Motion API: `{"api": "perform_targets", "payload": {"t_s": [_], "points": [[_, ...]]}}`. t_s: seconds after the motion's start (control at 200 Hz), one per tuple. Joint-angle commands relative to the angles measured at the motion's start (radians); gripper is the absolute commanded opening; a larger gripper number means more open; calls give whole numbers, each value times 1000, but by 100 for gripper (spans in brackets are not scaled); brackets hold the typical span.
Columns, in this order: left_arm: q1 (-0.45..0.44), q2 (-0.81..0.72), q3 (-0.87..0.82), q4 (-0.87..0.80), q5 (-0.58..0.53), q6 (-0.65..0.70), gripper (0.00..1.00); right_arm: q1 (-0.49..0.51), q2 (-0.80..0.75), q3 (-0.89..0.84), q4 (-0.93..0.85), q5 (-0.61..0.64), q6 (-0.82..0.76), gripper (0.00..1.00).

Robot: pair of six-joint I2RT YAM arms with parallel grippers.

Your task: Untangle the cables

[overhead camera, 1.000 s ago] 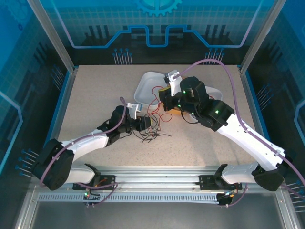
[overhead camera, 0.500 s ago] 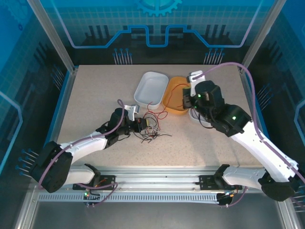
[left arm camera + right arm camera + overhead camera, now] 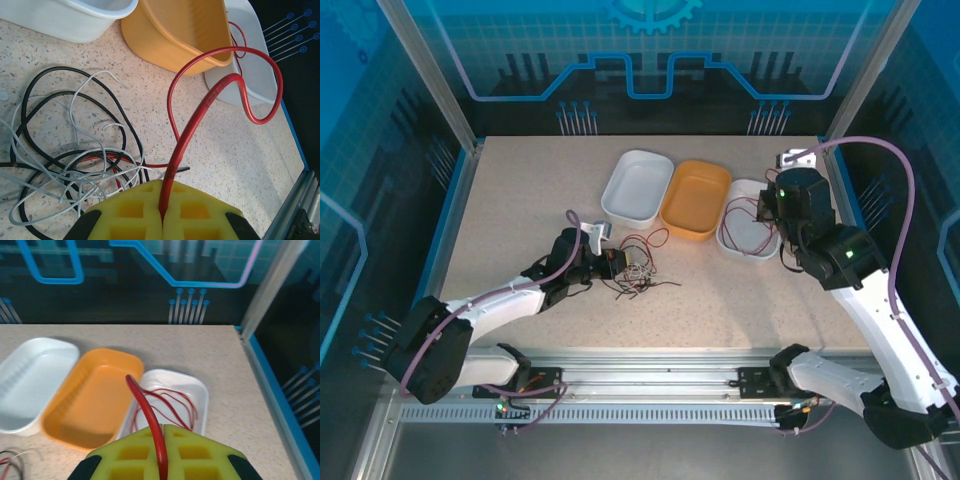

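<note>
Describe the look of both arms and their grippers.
The left arm and right arm have white shells and black joints, each trailed by a thick purple cable. Green lights dot the right arm. The left gripper and right gripper have yellow, square-pocketed fingers.

Robot lab cell, aluminium frame, blue circuit-print walls, speckled table

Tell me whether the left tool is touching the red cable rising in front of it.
Touching. The left wrist view shows the red cable pinched in the shut seam between the yellow jaws of the left tool.
</note>
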Motion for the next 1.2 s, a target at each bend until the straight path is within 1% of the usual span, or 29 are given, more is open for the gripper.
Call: {"api": "perform_targets", "payload": {"t_s": [0.0, 0.2, 0.425, 0.8, 0.906, 1.196], "points": [[-8, -16, -1, -12, -7, -1, 0, -55, 22, -6, -27, 35, 16, 0], [-8, -6, 7, -11, 8, -8, 1, -146, 113, -21, 25, -13, 5, 0], [-8, -16, 9, -11, 13, -17, 1, -204, 220, -40, 72, -64, 5, 0], [-8, -34, 9, -19, 9, -14, 1, -324, 301, -121, 112, -157, 30, 0], [-7, -34, 11, -23, 9, -10, 1, -345, 331, -127, 132, -191, 22, 0], [-8, -39, 11, -26, 12, -14, 1, -373, 467, -98, 158, -220, -1, 0]]}}
